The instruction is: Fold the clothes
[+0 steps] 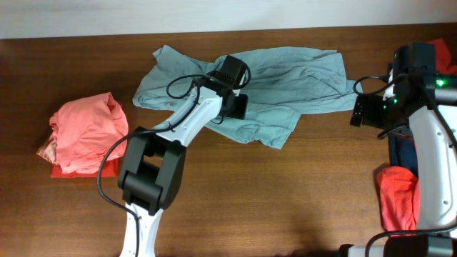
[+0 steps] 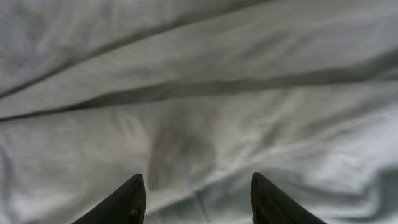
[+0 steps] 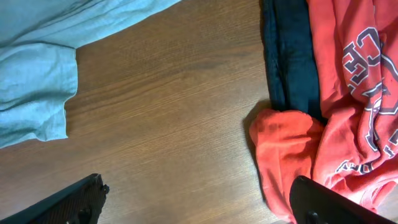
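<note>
While the left gripper (image 1: 239, 106) hangs apart over the shirt (image 1: 285, 78), mid-cloth on the worktop (image 1: 285, 200), it should pinch one layer only. The right gripper (image 1: 359, 111), apart and empty, is beside its sleeve (image 3: 37, 93). One shirt; one pink pile (image 1: 86, 135) left of it; one red heap (image 1: 396, 196) and one dark garment (image 1: 403, 153) right.

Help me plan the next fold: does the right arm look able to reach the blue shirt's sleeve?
Probably yes: the right claw hangs open over bare table beside the blue shirt's sleeve, with nothing between them.
</note>
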`<state>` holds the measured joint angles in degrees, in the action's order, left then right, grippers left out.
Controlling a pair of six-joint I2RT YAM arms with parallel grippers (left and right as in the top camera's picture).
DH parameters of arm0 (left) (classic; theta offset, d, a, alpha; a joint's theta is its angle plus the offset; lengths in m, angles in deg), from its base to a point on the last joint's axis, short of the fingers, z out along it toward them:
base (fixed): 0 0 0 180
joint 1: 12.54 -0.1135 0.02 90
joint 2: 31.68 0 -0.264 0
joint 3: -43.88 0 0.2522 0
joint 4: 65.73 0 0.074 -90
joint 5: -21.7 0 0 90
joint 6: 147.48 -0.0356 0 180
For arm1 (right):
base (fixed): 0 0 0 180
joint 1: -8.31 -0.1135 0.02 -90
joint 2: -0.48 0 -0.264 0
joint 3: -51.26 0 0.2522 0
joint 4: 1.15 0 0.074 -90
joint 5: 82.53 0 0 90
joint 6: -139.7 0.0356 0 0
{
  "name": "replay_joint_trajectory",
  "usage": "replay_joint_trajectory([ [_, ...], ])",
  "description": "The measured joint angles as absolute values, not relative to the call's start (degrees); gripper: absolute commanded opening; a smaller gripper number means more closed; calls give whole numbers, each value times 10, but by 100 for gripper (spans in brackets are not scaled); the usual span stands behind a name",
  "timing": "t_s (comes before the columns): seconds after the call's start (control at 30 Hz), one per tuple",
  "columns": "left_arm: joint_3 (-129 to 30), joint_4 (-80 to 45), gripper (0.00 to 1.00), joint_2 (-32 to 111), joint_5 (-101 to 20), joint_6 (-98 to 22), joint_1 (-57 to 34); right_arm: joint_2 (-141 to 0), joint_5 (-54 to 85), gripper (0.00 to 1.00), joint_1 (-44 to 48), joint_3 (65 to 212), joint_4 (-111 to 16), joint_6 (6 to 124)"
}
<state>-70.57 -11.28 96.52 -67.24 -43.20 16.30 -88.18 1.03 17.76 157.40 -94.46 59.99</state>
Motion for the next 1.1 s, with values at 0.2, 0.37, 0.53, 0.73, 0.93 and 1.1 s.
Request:
replay_joint_trajectory([
  [0.2, -705, -124, 50, 990, -689, -433, 163, -882, 10, 99, 178, 1574, -949, 600],
  [0.37, -705, -130, 11, 992, -693, -439, 163, -882, 11, 99, 178, 1574, -949, 599],
  [0.53, -706, -120, 0, 992, -694, -441, 163, -882, 10, 99, 178, 1574, -949, 599],
  [0.73, -732, -56, 0, 992, -694, -449, 163, -882, 10, 99, 178, 1574, -949, 600],
  [0.93, -768, 88, 0, 962, -706, -461, 155, -882, 10, 99, 178, 1574, -949, 600],
  [1.1, -778, 235, 0, 905, -738, -464, 115, -882, 10, 99, 178, 1574, -949, 600],
])
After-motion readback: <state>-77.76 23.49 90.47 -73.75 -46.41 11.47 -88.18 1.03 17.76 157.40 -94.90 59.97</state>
